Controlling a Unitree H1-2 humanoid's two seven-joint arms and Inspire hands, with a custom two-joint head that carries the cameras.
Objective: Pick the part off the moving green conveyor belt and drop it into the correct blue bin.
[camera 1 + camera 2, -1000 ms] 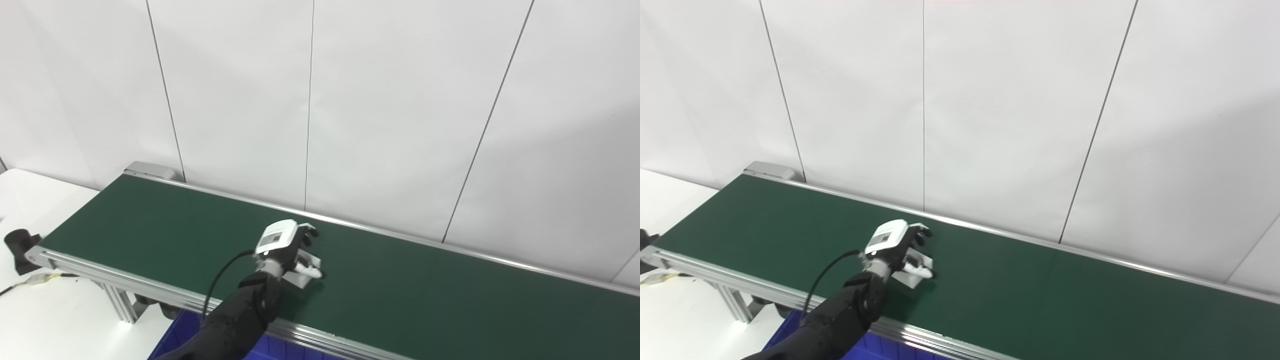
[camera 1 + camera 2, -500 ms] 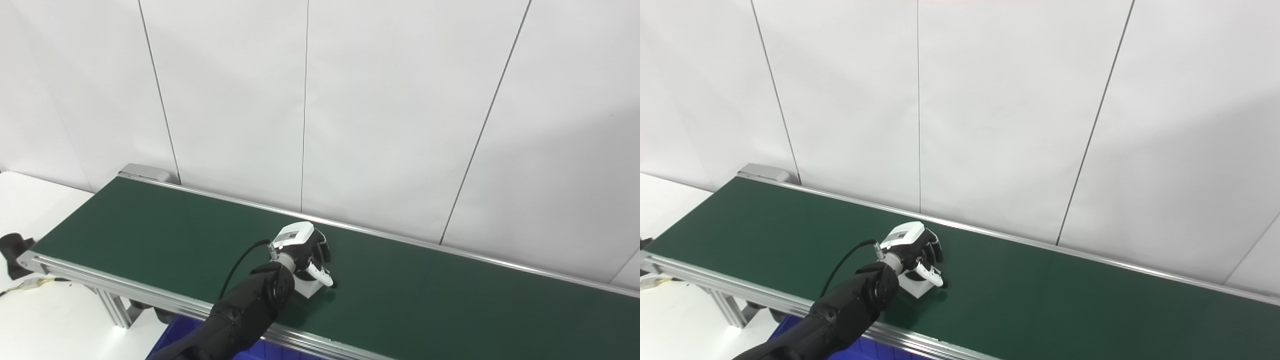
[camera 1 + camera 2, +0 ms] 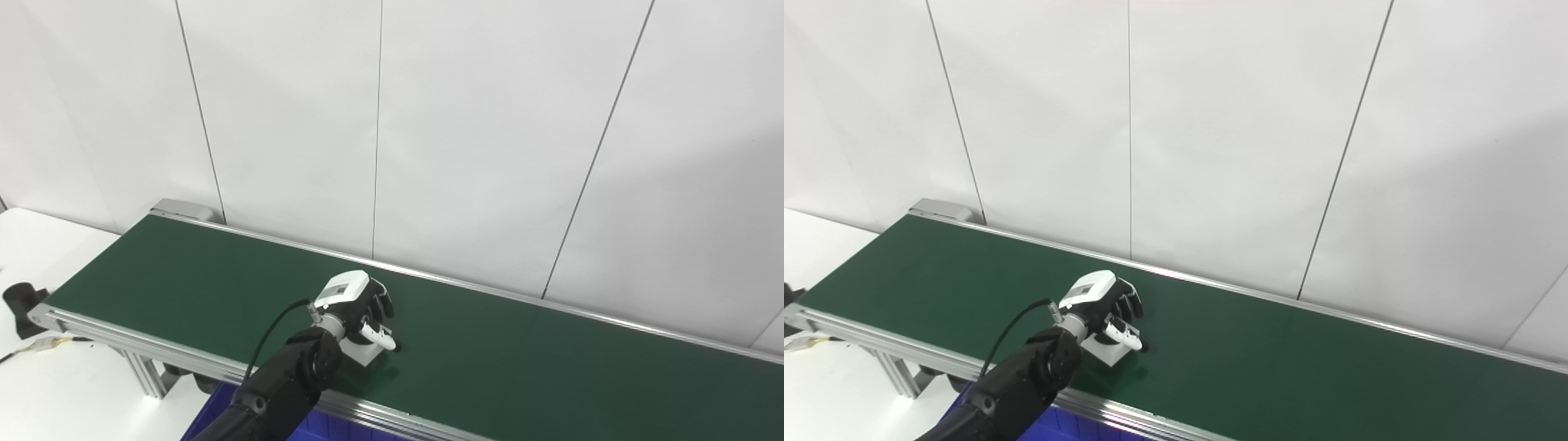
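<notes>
A small white-grey block part point(image 3: 362, 353) lies on the dark green conveyor belt point(image 3: 184, 275), near its front side. My left hand point(image 3: 358, 300) sits right on top of it, fingers curled down over its far side and the white thumb across its near top edge. The black-sleeved forearm reaches in from the bottom left over the front rail. Much of the part is hidden under the hand. Whether the part rests on the belt or is raised off it, I cannot tell. A strip of blue bin point(image 3: 211, 419) shows below the front rail. My right hand is out of view.
The belt runs from upper left to lower right between aluminium rails point(image 3: 153, 355), with white wall panels close behind. A white table point(image 3: 55, 392) lies to the left, carrying a black object point(image 3: 18, 300) and cables. The right stretch of belt point(image 3: 551, 367) carries nothing.
The fingers have curled tighter over the part, and the forearm now rises more steeply from below. The hand stays at about the same spot on the belt. The view swayed slightly.
</notes>
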